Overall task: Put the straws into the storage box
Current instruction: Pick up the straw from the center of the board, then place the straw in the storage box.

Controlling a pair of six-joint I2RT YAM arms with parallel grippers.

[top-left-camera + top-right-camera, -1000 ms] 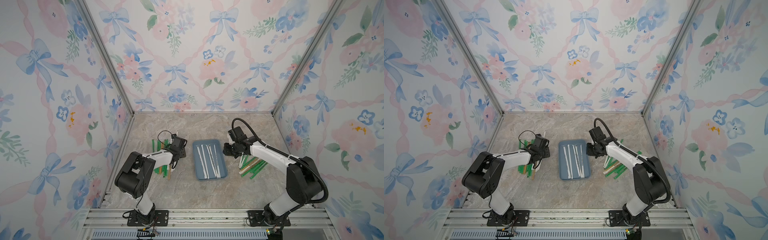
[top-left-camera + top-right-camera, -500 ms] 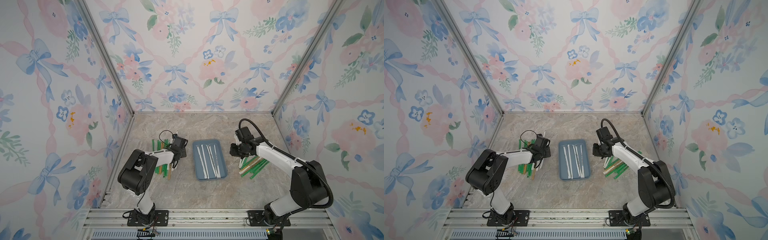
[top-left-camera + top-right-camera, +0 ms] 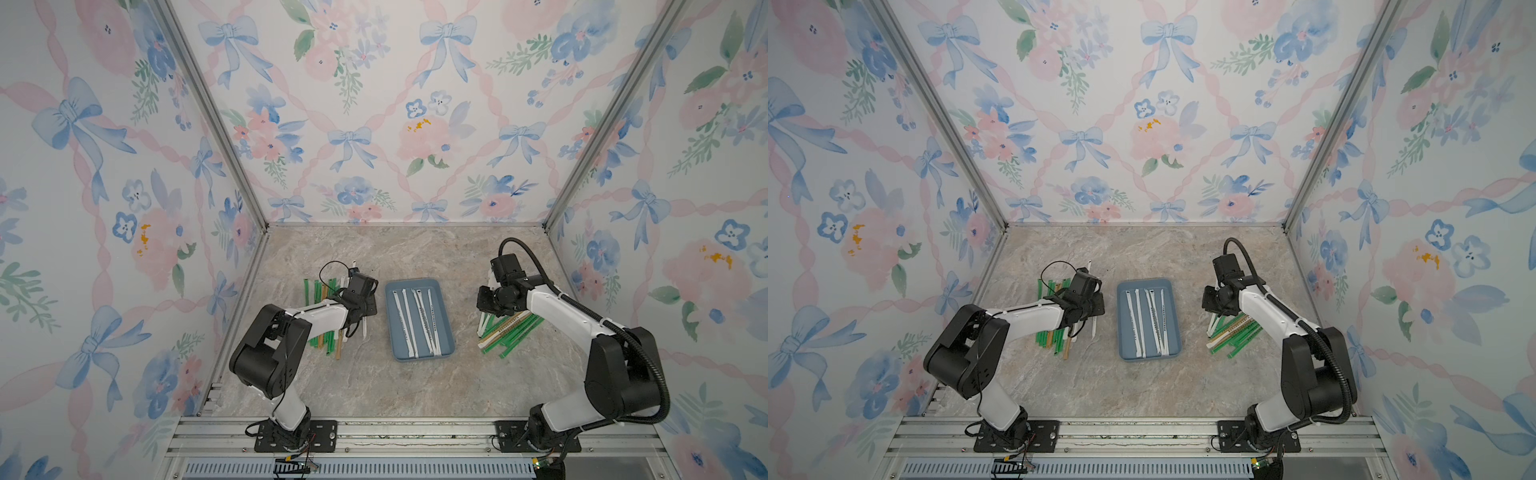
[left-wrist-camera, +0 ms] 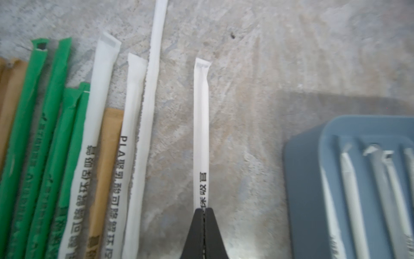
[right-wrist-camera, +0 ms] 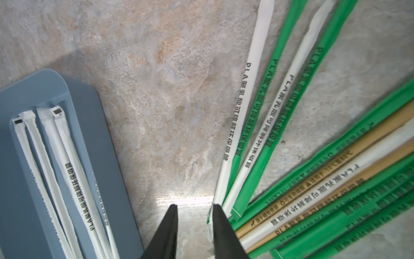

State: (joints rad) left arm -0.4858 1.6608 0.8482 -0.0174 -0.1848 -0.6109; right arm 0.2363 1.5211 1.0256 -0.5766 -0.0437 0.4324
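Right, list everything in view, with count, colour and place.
shallow rectangular plastic storage box: one, blue-grey, table centre
paper-wrapped straws in the box: at least four, white, lying lengthwise
left pile of wrapped straws: many, green, white and tan, on the table
right pile of wrapped straws: many, green, white and tan, fanned out
marbled table: one, grey-beige, under everything
floral walls: three, pink and blue, around the table
left gripper: one, black, shut on a white printed straw beside the left pile
right gripper: one, black, open, at the right pile's ends
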